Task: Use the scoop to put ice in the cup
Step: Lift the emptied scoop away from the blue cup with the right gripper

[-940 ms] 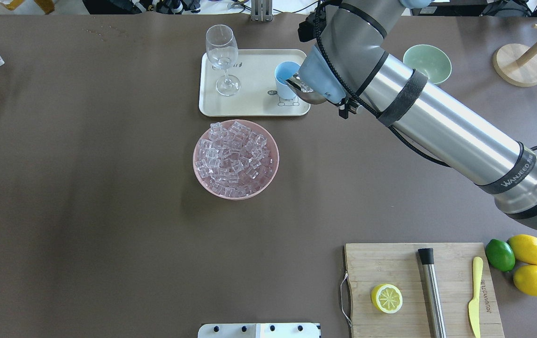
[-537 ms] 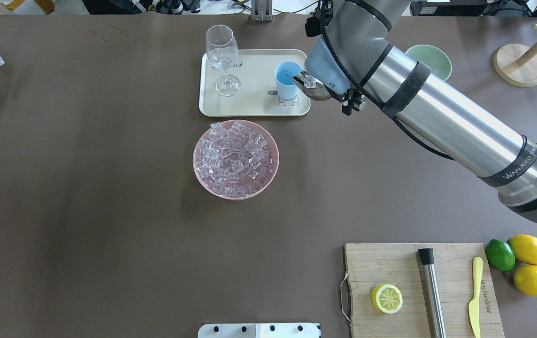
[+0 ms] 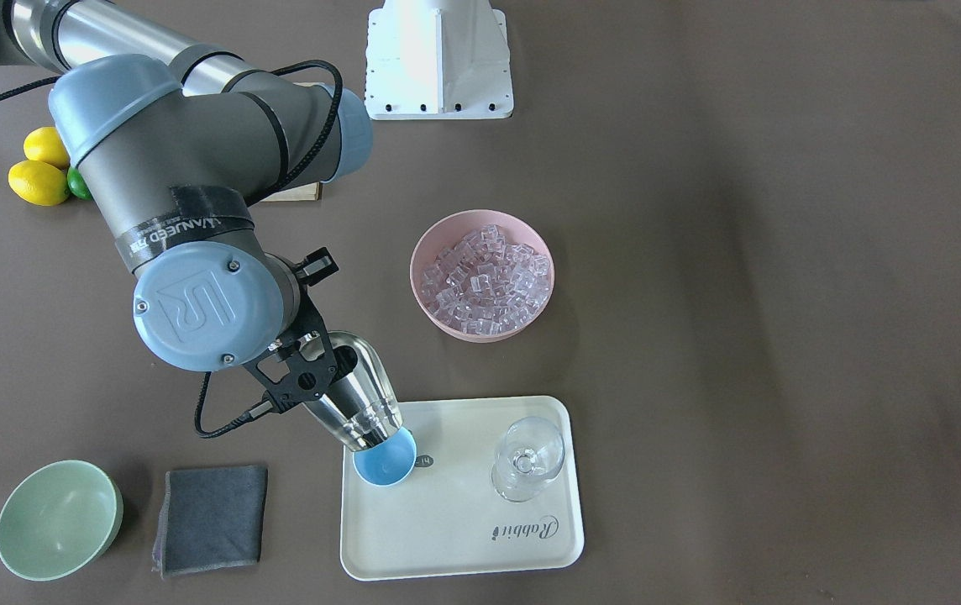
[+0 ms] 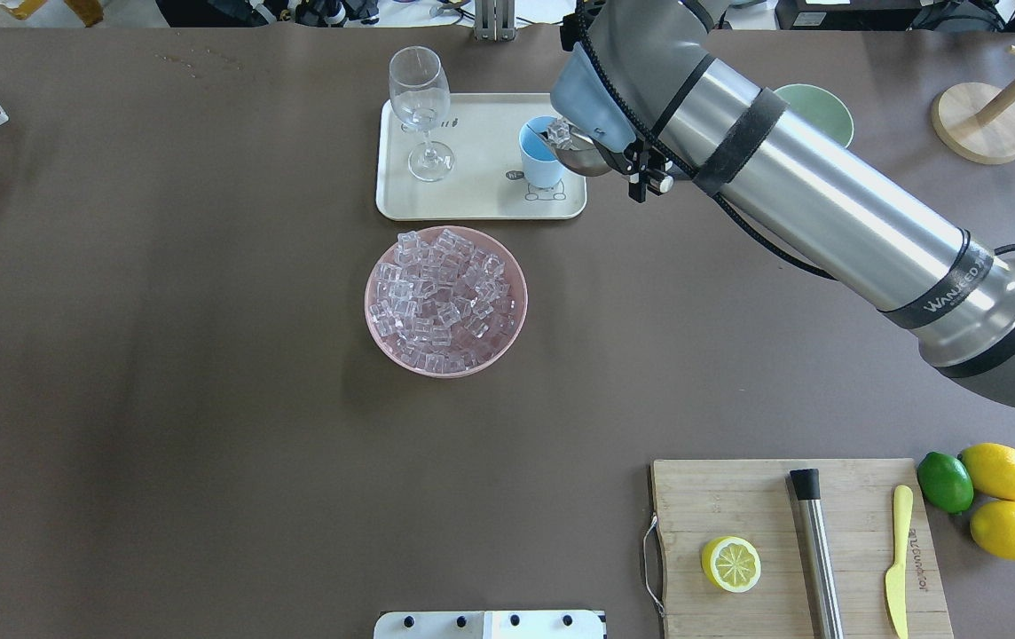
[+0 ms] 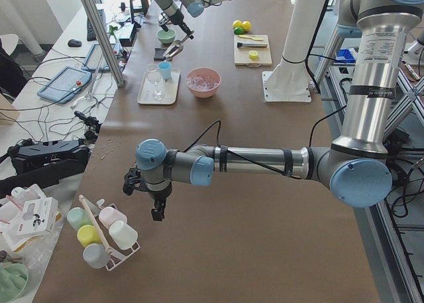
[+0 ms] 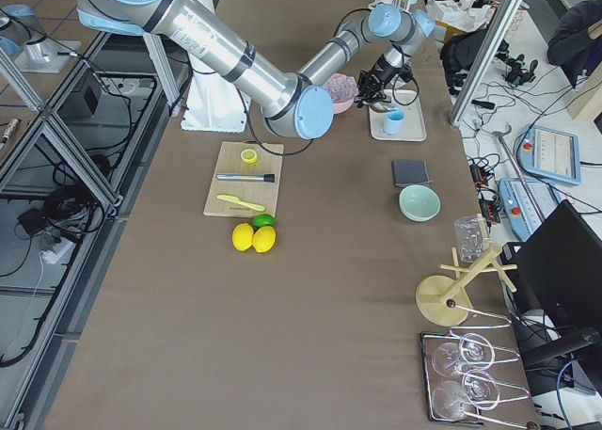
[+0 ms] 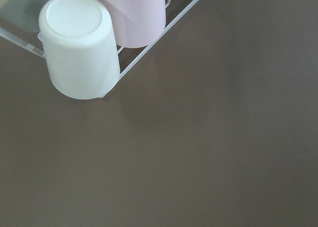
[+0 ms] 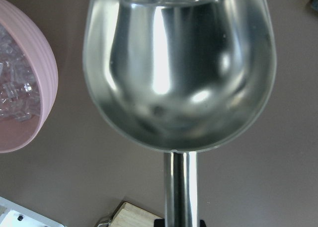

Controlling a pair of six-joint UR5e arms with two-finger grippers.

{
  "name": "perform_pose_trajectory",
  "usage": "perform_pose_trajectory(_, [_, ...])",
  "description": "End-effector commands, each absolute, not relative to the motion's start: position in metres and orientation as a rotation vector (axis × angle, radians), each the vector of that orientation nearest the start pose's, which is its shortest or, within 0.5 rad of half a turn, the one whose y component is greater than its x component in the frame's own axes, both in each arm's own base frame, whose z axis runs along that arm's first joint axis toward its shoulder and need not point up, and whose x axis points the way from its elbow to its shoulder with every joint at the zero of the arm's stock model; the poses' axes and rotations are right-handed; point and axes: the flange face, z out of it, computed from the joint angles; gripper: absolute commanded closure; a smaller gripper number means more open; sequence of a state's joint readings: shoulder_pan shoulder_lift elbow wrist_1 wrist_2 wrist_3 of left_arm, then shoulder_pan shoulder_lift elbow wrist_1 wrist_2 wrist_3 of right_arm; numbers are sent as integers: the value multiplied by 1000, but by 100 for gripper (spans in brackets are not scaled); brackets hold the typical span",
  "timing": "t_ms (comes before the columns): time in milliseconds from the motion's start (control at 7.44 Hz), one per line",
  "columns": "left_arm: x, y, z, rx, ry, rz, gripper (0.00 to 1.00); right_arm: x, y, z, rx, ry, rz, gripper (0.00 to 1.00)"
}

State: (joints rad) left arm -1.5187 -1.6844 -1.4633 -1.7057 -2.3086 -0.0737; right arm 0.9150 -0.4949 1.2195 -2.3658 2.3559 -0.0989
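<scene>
Exterior front-facing: right pincer (image 3: 300,380) clamped on the rod handle of the scoop (image 3: 360,395). Trough is tilted mouth-down, its lip over the rim of the cup (image 3: 386,460), which stands on the tray (image 3: 447,538). Scoop's long axis runs from the pincer straight toward the cup. Overhead: ice (image 4: 558,133) sits at the scoop lip above the cup; more fills the pink bowl (image 4: 447,373). Judgement: pour under way, steeper tilt needed. Left pincer (image 5: 158,210) is far off at the bench end; opening cannot be told.

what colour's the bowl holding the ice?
The bowl is pink; the front-facing view shows it best.
</scene>
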Motion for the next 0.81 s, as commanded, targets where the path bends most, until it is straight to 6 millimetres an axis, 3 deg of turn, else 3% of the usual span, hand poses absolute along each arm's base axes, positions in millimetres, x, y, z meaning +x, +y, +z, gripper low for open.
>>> perform_pose_trajectory(0, [-38, -552, 640, 89, 744, 31, 2, -420, -646, 180, -296, -746, -685, 100])
perform_pose_trajectory(269, [-35, -551, 639, 81, 780, 30, 2, -418, -644, 191, -293, -740, -701, 100])
perform_pose_trajectory(672, [-33, -551, 635, 81, 815, 33, 2, -402, -626, 198, -247, -751, -720, 100])
